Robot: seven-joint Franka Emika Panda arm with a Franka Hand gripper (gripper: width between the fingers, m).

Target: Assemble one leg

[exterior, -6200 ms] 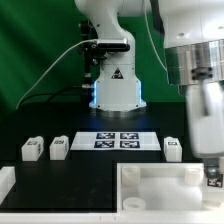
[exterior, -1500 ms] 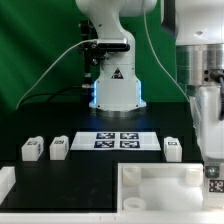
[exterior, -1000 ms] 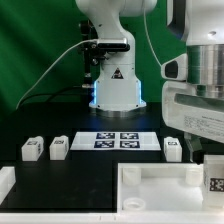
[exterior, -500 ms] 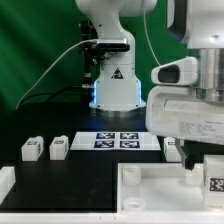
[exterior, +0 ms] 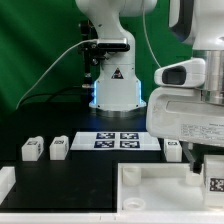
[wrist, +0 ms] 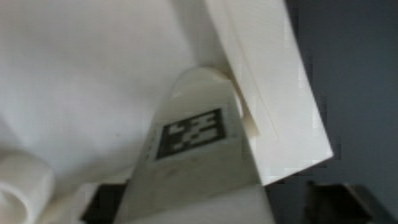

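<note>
White block-shaped plastic leg (exterior: 213, 184), small and bearing a black-and-white square tag, stands upright at the corner of the large flat white square panel (exterior: 150, 190) on the exterior view's right, directly under my hand (exterior: 207, 168). My hand hangs low over that corner with its fingers reaching down around the leg's top. They do not clamp it yet but stand slightly apart from it. In the wrist view the leg (wrist: 192, 135) fills the middle, its tag facing the camera and its side touching white plastic. Three other white tagged pegs (exterior: 31, 149) (exterior: 58, 148) (exterior: 172, 150) sit on the black bench (exterior: 90, 170), on either side of the marker board (exterior: 120, 140).
</note>
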